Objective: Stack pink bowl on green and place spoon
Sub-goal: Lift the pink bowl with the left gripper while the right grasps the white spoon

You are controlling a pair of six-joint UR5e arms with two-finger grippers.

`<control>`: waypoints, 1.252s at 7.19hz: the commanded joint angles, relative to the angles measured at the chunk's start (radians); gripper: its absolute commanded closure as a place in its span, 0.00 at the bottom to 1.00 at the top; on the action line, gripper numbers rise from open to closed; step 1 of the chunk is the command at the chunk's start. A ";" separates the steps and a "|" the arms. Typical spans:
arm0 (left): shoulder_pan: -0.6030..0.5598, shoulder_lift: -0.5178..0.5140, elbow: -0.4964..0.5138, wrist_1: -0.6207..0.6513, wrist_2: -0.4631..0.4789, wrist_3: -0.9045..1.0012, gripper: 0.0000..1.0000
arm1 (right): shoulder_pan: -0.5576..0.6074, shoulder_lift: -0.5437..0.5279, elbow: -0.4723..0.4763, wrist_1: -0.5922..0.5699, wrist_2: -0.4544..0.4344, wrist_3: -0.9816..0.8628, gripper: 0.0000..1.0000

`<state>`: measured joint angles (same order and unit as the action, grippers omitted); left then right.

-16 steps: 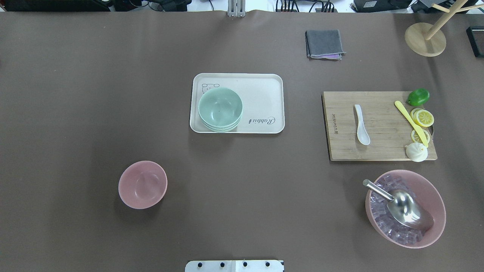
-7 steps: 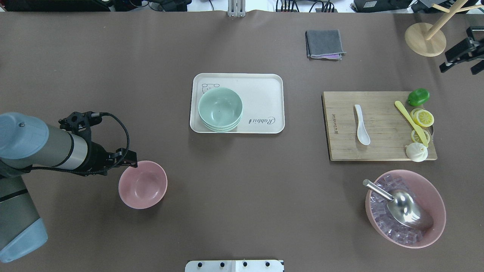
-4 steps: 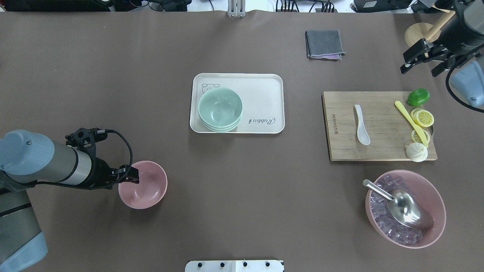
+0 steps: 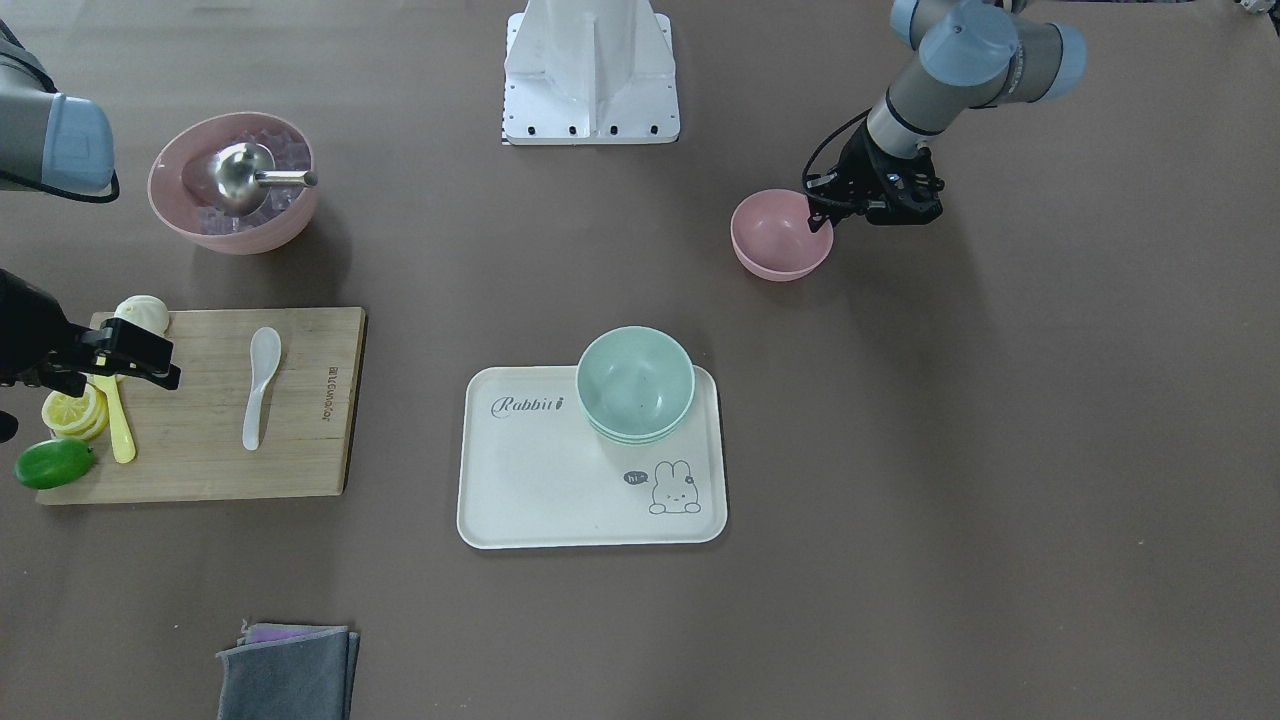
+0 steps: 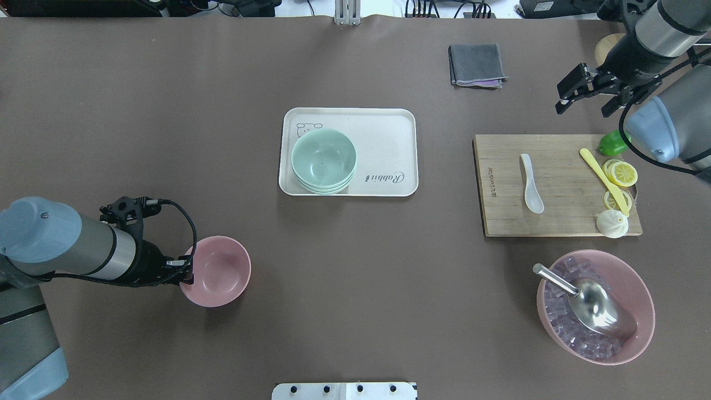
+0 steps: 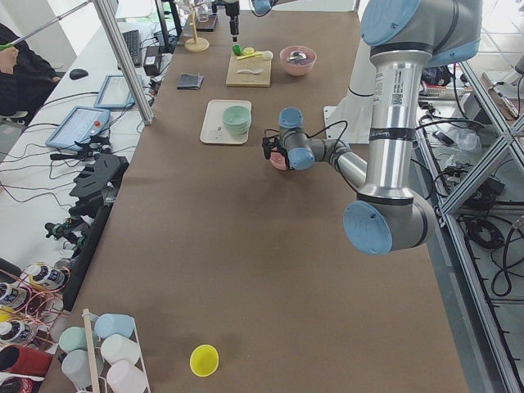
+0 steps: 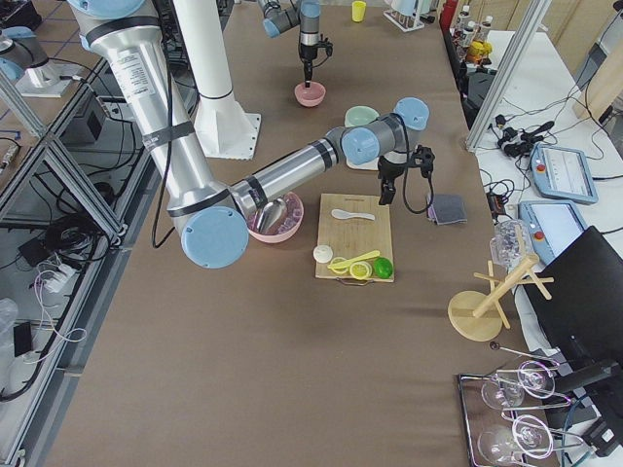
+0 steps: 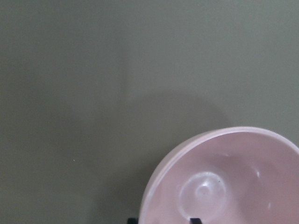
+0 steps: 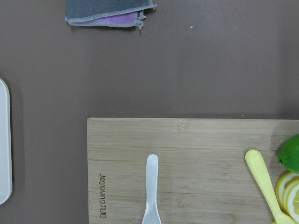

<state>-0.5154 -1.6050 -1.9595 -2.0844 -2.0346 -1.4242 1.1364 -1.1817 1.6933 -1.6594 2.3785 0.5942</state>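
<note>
The small pink bowl (image 5: pixel 219 272) stands upright on the table at the near left; it also shows in the front view (image 4: pixel 775 235). My left gripper (image 5: pixel 186 270) is down at its left rim, closing. In the left wrist view the two fingertips (image 8: pixel 195 220) straddle the rim of the pink bowl (image 8: pixel 233 182). A stack of green bowls (image 5: pixel 323 158) sits on the left side of a white tray (image 5: pixel 389 133). The white spoon (image 5: pixel 531 184) lies on the cutting board (image 5: pixel 561 183). My right gripper (image 5: pixel 589 99) is open and empty, just beyond the board's far right corner.
On the board's right side are a yellow spoon (image 5: pixel 602 178), lemon slices (image 5: pixel 622 173), a lime (image 5: pixel 611 143) and a bun (image 5: pixel 611 224). A large pink bowl (image 5: pixel 641 294) of ice with a metal scoop stands near right. A grey cloth (image 5: pixel 477 65) lies far back.
Both arms have come into view. My left gripper lowered onto the pink bowl's left rim, and the bowl slid slightly right. My right gripper moved leftward toward the cutting board.
</note>
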 commanded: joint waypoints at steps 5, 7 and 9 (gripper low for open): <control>-0.359 -0.134 -0.015 0.090 -0.397 -0.002 1.00 | -0.182 0.028 -0.077 0.162 -0.186 0.205 0.00; -0.367 -0.206 0.016 0.136 -0.397 -0.002 1.00 | -0.234 0.013 -0.144 0.214 -0.223 0.205 0.00; -0.367 -0.225 0.036 0.136 -0.397 0.004 1.00 | -0.250 -0.009 -0.153 0.214 -0.229 0.193 0.02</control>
<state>-0.8818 -1.8178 -1.9333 -1.9512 -2.4311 -1.4245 0.8980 -1.1803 1.5512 -1.4491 2.1541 0.7936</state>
